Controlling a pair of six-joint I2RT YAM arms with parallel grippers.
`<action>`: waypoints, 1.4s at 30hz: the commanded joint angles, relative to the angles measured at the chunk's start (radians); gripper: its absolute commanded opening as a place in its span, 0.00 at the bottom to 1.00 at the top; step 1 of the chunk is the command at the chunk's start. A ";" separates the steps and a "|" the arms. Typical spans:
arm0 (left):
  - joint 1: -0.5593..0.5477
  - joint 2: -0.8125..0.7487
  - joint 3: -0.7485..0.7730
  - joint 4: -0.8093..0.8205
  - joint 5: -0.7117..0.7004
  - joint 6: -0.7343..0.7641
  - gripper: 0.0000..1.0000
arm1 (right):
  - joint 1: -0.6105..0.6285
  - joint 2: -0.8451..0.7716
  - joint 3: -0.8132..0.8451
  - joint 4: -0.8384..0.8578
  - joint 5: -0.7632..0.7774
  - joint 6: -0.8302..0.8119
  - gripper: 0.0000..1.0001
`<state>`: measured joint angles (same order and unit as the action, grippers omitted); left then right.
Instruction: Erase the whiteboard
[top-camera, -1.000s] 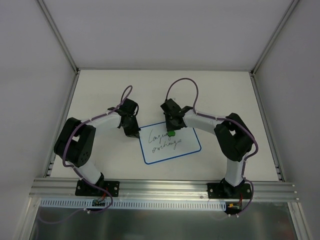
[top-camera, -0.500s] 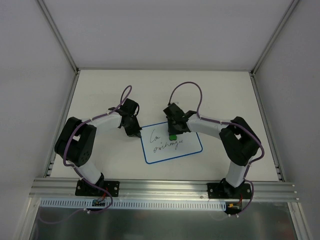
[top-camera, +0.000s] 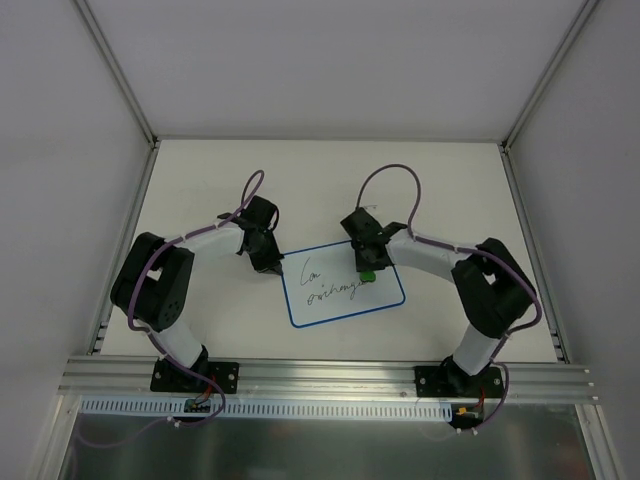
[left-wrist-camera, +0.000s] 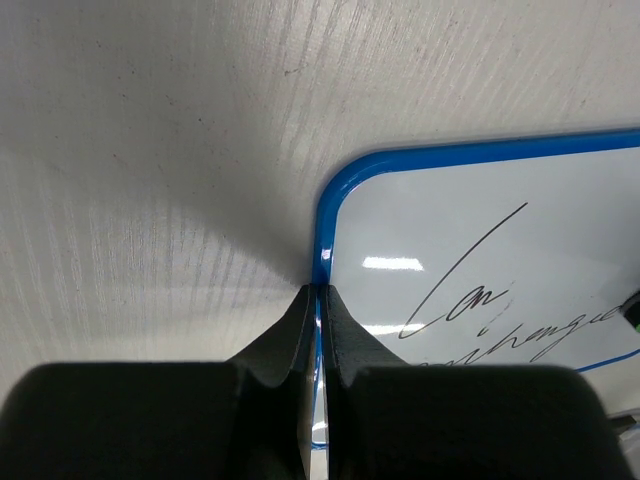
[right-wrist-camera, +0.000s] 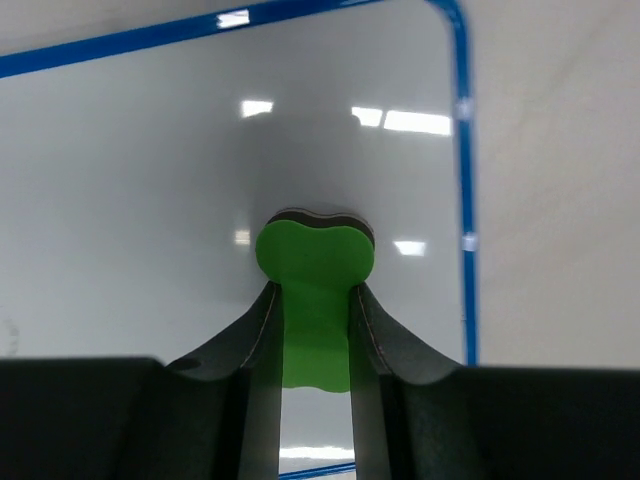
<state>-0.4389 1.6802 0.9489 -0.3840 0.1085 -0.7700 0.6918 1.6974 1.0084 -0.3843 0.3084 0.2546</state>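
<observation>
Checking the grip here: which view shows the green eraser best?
Right wrist: the eraser fills the centre, clamped between the right gripper's fingers over the whiteboard. The top view shows only a small green speck under that gripper. The left wrist view catches at most a dark sliver at its right edge.

Glossy smooth whiteboard (left-wrist-camera: 560, 240), matt rough table (left-wrist-camera: 150, 150)

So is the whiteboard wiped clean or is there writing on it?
Not clean: handwriting covers the whiteboard's left half; the right part, around the green eraser, is blank.
</observation>
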 joint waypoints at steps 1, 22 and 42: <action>0.002 0.046 -0.009 -0.027 -0.040 0.000 0.00 | 0.128 0.114 0.080 -0.041 -0.090 0.057 0.00; 0.045 0.041 -0.016 -0.027 -0.039 0.001 0.00 | 0.041 -0.142 -0.194 -0.172 0.109 0.207 0.00; 0.048 0.049 0.004 -0.019 0.011 -0.031 0.00 | 0.339 0.139 0.076 0.067 -0.224 0.054 0.00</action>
<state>-0.3973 1.6962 0.9588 -0.3744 0.1562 -0.7795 1.0206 1.7866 1.0939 -0.3130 0.1879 0.3271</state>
